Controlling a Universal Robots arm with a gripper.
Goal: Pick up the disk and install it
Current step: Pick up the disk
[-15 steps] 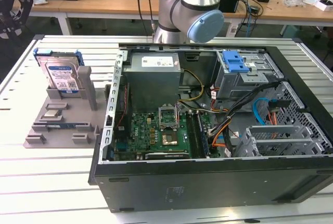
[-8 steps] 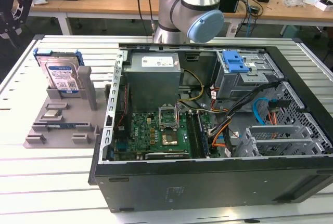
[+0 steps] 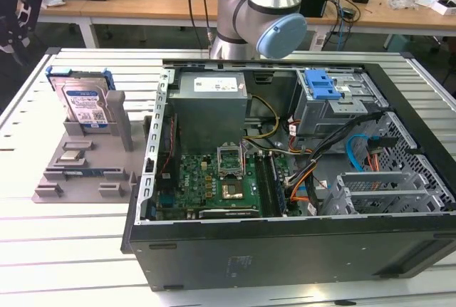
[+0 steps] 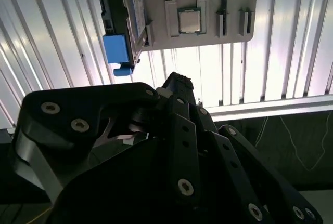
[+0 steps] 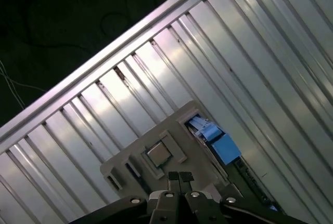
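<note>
The disk (image 3: 84, 104), silver with a white-and-blue label and a blue bracket, stands upright in a slot at the back of the grey fixture tray (image 3: 114, 168) on the exterior view's left. In both wrist views it appears edge-on, the disk (image 4: 132, 11) ending in its blue bracket tab, and the disk (image 5: 213, 135) lying beyond my fingertips. My gripper (image 3: 20, 29) hangs in the air at the far left edge, above and apart from the disk. In the first wrist view my gripper (image 5: 179, 177) has its two fingertips pressed together with nothing between them.
An open computer case (image 3: 285, 250) lies on the slatted aluminium table (image 3: 71, 250), right of the tray, with a drive cage and blue latch (image 3: 320, 85) at its back. A small square chip (image 4: 189, 20) sits in the tray. The arm's base (image 3: 260, 8) stands behind the case.
</note>
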